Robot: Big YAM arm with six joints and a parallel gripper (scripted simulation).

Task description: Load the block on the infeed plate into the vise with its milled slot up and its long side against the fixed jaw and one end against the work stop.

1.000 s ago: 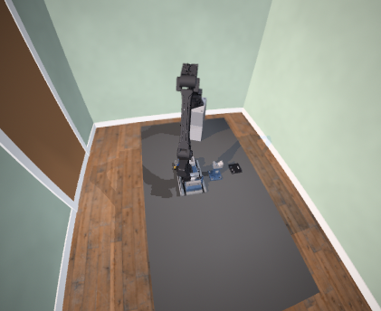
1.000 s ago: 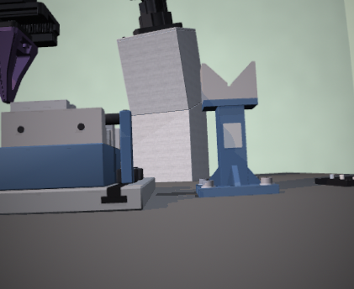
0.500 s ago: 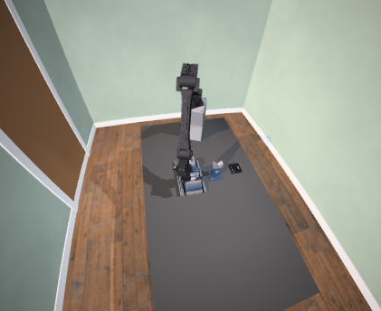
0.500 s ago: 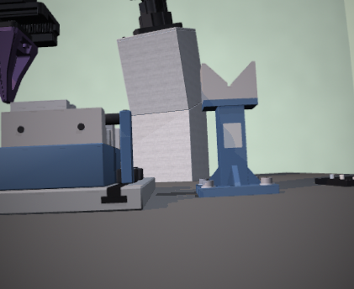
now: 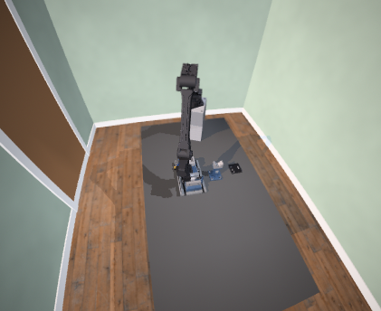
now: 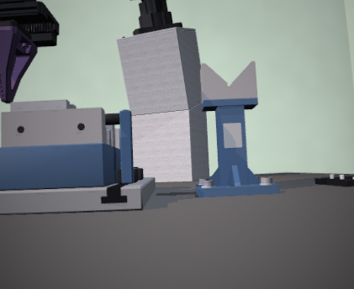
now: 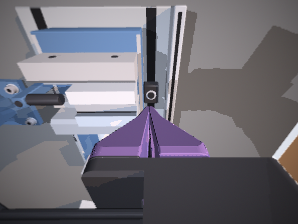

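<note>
The part (image 7: 101, 95), a pale block, lies lengthwise in the open vise between the jaws, beside the fixed jaw (image 7: 75, 68) (image 6: 51, 126). I cannot tell whether its long side touches that jaw, or make out its slot clearly. Its left end in the wrist view is at the tip of the work stop (image 7: 45, 99) (image 6: 112, 118), a dark rod; contact is unclear. The moving jaw (image 7: 95, 123) is on the other side. My purple gripper (image 7: 149, 107) (image 6: 7, 102) is shut and empty, its tips near the part's end away from the stop.
The V-block (image 6: 242, 89) (image 5: 217, 164) stands empty on its blue stand beside the vise. The black infeed plate (image 6: 341, 181) (image 5: 234, 168) beyond it holds no block. A round black fitting (image 7: 151, 93) sits on the vise base just ahead of the fingertips. The pale arm pedestal (image 6: 162, 147) is behind.
</note>
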